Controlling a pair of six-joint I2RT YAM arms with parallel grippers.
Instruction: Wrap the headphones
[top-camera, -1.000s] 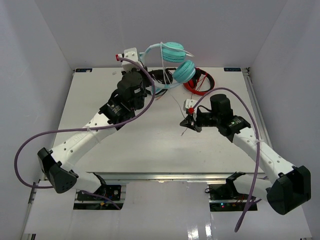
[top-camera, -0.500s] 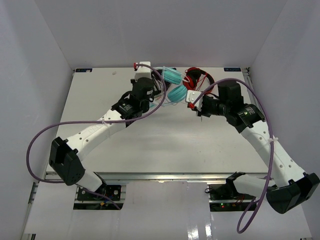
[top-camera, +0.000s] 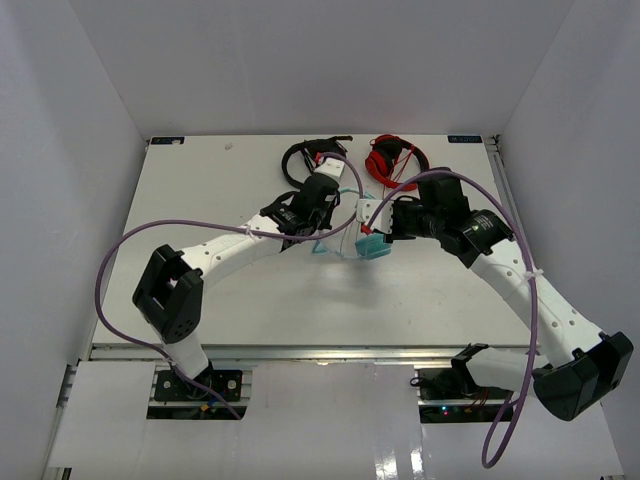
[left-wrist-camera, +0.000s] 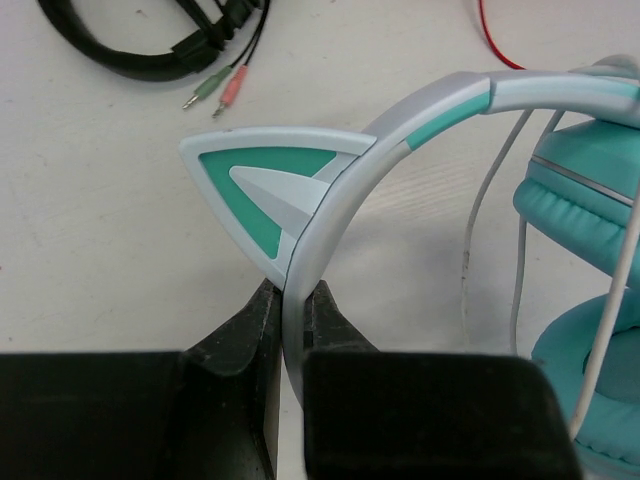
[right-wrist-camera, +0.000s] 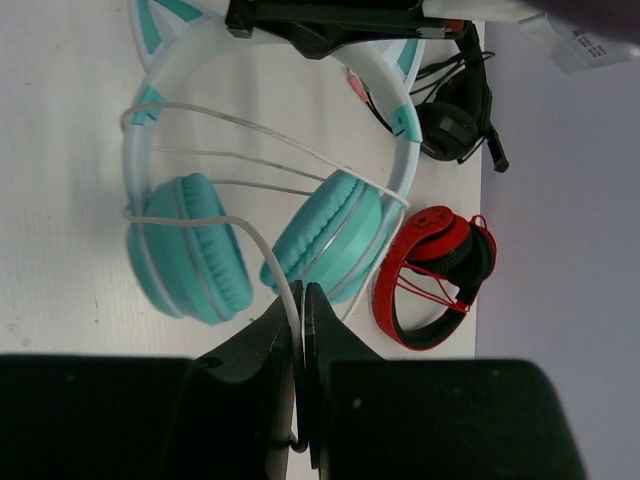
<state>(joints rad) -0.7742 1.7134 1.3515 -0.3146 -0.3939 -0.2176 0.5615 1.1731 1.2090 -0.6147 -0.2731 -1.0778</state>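
Lowering the headphones (top-camera: 372, 247) from mid-air toward the table (top-camera: 200, 180), just in front of the red headphones (top-camera: 392, 158), we judge the wrapping nearly done. Left wrist: our left gripper (left-wrist-camera: 292, 300) clamps the headband (left-wrist-camera: 430, 105). Right wrist: our right gripper (right-wrist-camera: 300, 300) pinches the white cable (right-wrist-camera: 232, 226); black headphones (right-wrist-camera: 455, 115) beside the red headphones crowd us.

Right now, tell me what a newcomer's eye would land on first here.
The teal headphones sit at mid-table, gripped by both arms. The left gripper is shut on the pale headband beside a cat-ear point, and the right gripper pinches the thin white cable. Behind them, near the far edge, lie black headphones and red headphones.
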